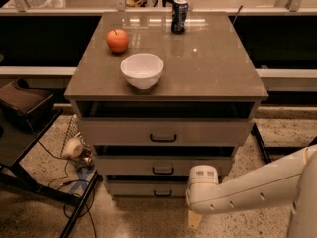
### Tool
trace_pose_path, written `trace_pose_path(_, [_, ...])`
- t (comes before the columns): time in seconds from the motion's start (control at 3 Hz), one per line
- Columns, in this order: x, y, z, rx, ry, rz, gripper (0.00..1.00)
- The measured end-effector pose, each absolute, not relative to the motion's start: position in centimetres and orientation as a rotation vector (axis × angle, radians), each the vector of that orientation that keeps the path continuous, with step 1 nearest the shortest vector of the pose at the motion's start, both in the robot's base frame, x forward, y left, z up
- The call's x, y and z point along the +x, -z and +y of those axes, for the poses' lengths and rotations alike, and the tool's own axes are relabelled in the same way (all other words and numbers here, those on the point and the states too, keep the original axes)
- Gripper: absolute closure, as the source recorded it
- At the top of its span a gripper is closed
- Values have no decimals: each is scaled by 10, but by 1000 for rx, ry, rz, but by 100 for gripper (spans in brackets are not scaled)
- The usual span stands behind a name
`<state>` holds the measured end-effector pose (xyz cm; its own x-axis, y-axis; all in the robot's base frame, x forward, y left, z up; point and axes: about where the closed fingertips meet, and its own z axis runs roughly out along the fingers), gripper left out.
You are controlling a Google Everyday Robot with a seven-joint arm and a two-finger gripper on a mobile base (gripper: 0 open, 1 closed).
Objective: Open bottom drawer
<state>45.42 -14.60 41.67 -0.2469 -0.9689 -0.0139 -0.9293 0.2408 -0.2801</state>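
Pale grey slim bottom drawer (pixel 143 188), small black bar handle (pixel 162 193), looks shut; my cream gripper (pixel 195 219) hangs low beside its right end; whether it is parted I cannot tell.

We log cabinet top (pixel 213 63): can (pixel 179 15) at rear; apple (pixel 118 40) front-left of it; bowl (pixel 142 70) before apple | bottom drawer (pixel 143 188) lowest, beneath middle drawer (pixel 163 166) | our gripper (pixel 194 220) low, before its right end

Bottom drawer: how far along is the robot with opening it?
Nothing looks done: the bottom drawer looks shut, its black handle untouched. In hand: the gripper hangs low, right of that handle, apart from it. Left: reach the handle, grip it, pull.
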Motion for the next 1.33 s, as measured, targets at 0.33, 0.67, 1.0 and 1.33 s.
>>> trace_pose_path(0.33, [464,-409,-146,-1869,370,2232,0])
trace_pose_path(0.67, [463,-402,-140,-1845,303,2249,0])
trace_pose_path(1.0, [453,-371,-125,-1790,174,2242,0])
trace_pose_path(1.33, [448,-329,-97,-1744,56,2177,0])
